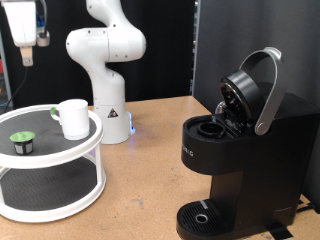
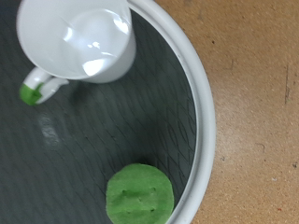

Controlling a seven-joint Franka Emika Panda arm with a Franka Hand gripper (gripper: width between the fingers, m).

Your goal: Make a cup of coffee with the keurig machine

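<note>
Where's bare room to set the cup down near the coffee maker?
The wooden table is bare between the white tiered stand and the coffee maker. The stand's top shelf is crowded by the cup and green pod. The gripper hangs above.

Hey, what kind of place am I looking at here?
Probably a robotics lab set up as a coffee station: a white robot arm is mounted on a wooden table, with a coffee maker, lid open, and a cup on a round tiered tray.
</note>
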